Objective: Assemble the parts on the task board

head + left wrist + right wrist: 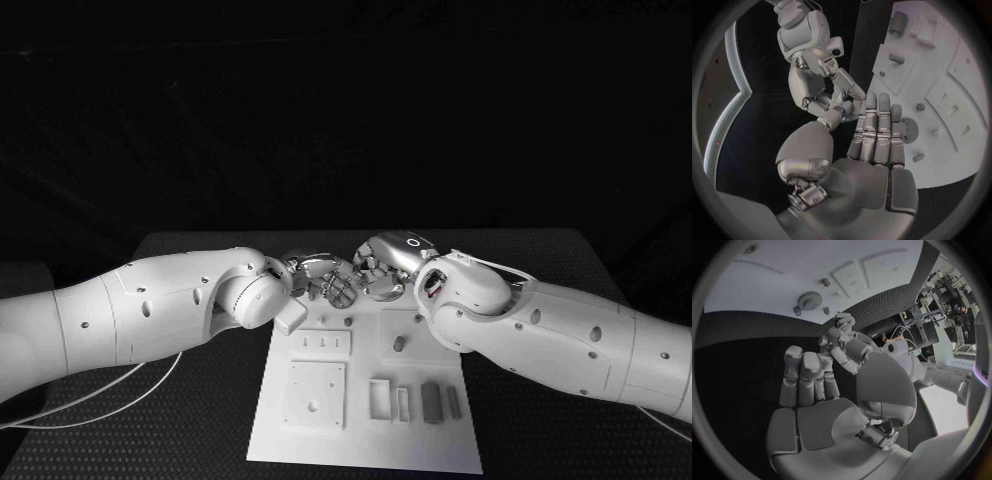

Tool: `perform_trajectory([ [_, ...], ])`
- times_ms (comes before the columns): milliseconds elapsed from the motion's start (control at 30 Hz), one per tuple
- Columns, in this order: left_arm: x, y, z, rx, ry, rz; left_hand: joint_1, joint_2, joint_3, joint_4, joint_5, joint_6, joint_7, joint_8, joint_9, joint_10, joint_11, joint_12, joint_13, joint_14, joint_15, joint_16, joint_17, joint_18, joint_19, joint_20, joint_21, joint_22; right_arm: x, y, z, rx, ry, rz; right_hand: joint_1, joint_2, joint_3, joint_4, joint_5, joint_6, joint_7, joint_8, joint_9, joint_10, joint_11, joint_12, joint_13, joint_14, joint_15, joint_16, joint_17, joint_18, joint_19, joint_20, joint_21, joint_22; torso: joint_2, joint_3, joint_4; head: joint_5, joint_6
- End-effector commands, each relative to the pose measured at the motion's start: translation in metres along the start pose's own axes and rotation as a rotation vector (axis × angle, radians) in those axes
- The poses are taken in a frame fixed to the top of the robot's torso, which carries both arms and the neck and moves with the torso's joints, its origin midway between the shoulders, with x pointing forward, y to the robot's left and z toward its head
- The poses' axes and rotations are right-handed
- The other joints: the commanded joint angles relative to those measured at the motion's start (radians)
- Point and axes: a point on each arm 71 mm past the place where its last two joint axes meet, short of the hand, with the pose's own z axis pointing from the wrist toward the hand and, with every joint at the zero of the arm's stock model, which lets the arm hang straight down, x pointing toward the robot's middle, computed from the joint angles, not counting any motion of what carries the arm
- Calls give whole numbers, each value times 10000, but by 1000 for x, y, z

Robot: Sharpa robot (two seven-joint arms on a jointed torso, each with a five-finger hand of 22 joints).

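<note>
Hands first: in the head view the left hand (320, 276) and right hand (384, 268) are bunched together, touching or nearly so, over the far end of the board (361, 440). Whether anything's pinched between them I honestly can't tell from here. Loose grey bars (430, 404) lie near the board's front edge beside an open frame (379, 397), and a peg (400, 343) stands further back, so I'd guess most of the assembly is left to do.

Left wrist view: left hand's fingers (878, 131) are straight and pressed side by side, palm bare, thumb out toward the right hand's fingertips. Board sits just beyond, with a round gear (907, 130) on it and small pegs around it.

Right wrist view: right hand's fingers (803, 377) are upright and loosely together, holding nothing I can see. That gear (808, 301) is seated on the board, white plate, raised panels, all pale grey.
</note>
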Motion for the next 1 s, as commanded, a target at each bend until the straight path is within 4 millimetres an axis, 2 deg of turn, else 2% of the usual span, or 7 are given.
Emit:
perform_trajectory([
  [33, 2, -3, 0, 182, 70, -104, -66, 43, 34, -70, -78, 144, -71, 77, 23, 19, -21, 63, 21, 13, -18, 60, 22, -110, -53, -17, 76, 12, 3, 3, 0, -186, 244, -18, -5, 78, 51, -6, 32, 706, 385, 347, 568, 43, -6, -43, -11, 68, -13, 3, -17, 120, 44, -6, 37, -10, 1, 5, 0, 2, -20],
  [167, 1, -3, 0, 220, 2, -27, -192, 215, 63, -103, -163, 271, -69, 162, 65, 166, -72, 149, 57, 161, -90, 193, 89, -120, -14, -62, 115, -10, 4, -1, 0, -98, 263, 53, -32, 11, 45, 5, -3, 633, 411, 295, 548, -1, 19, -97, -25, 36, 8, -41, -38, 120, 13, 1, 5, -29, -4, 5, -4, 12, -31],
  [333, 1, -2, -1, 226, 76, 202, -417, 353, 50, -191, -131, 521, -173, 337, 199, 443, -180, 314, 129, 394, -237, 524, 233, -155, 70, -163, 172, -46, 4, -7, 0, 37, 245, 313, -202, -328, -78, 170, -320, 393, 503, 141, 490, -209, 112, -234, -54, -93, 73, -158, -81, 120, -88, 71, -99, -82, -9, -1, -13, -4, -32],
  [467, 1, -2, -1, 273, 63, 427, -534, 433, 62, -243, -160, 629, -247, 474, 393, 593, -258, 476, 209, 467, -330, 791, 344, -195, 145, -263, 245, -65, 4, -8, 2, -50, 211, 487, -488, -718, -563, 226, -644, -354, 748, -267, 342, -656, 338, -545, -231, -474, 246, -392, -136, 120, -376, 229, -314, -157, -1, 5, -13, -5, -15],
  [567, 0, -1, -1, 288, -23, 499, -546, 392, 85, -262, -109, 663, -276, 528, 491, 628, -289, 541, 243, 474, -363, 895, 376, -221, 155, -304, 273, -72, 3, -10, 0, -62, 155, 590, -559, -765, -1008, 119, -662, -873, 934, -524, 260, -864, 520, -615, -296, -677, 415, -535, -196, 120, -603, 348, -455, -189, 0, 12, 1, -1, -13],
  [833, -6, 1, -2, 257, -46, 828, -530, 374, 112, -267, -127, 674, -292, 554, 558, 644, -306, 578, 262, 475, -385, 957, 388, -244, 148, -331, 292, -75, -4, -34, -9, 123, -583, 1185, -802, -985, -2095, 0, -13, -1905, 1336, -1018, 27, -1427, 895, -674, -416, -1130, 788, -765, -314, 117, -1108, 625, -723, -211, -8, 8, 0, 41, -34],
  [1000, -8, 2, -3, 252, 0, 1312, -510, 370, 129, -269, -160, 661, -292, 555, 586, 638, -306, 587, 268, 465, -390, 980, 390, -258, 133, -341, 298, -75, -8, -49, -17, 298, -808, 1519, -872, -1029, -2569, 20, 383, -2144, 1429, -1085, 0, -1623, 992, -624, -500, -1293, 882, -771, -344, 120, -1278, 751, -800, -199, -3, 22, -13, 49, -19],
])
